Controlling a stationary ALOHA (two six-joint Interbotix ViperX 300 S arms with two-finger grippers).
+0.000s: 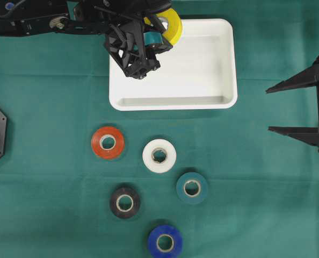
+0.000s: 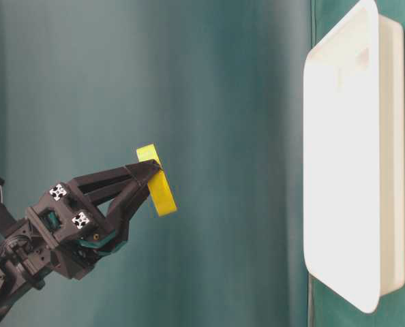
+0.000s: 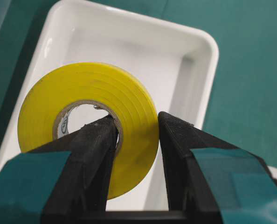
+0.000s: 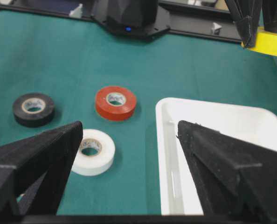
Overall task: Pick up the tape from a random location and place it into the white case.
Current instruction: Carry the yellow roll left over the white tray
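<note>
Yellow tape [image 1: 172, 24] hangs above the white case [image 1: 224, 70], at its far left corner.

The left tool [image 3: 137, 123] pinches the roll through its core; the right tool [image 1: 271, 109] stands spread beside the case. The case holds nothing; five rolls lie on the surface [image 1: 267, 204] in front.

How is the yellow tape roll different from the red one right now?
The yellow tape roll is pinched in the left hand, raised over the white case; the red tape roll lies untouched on the green cloth. Yellow is slightly tilted; red lies flat. Both are similar rolls with cardboard cores.
</note>
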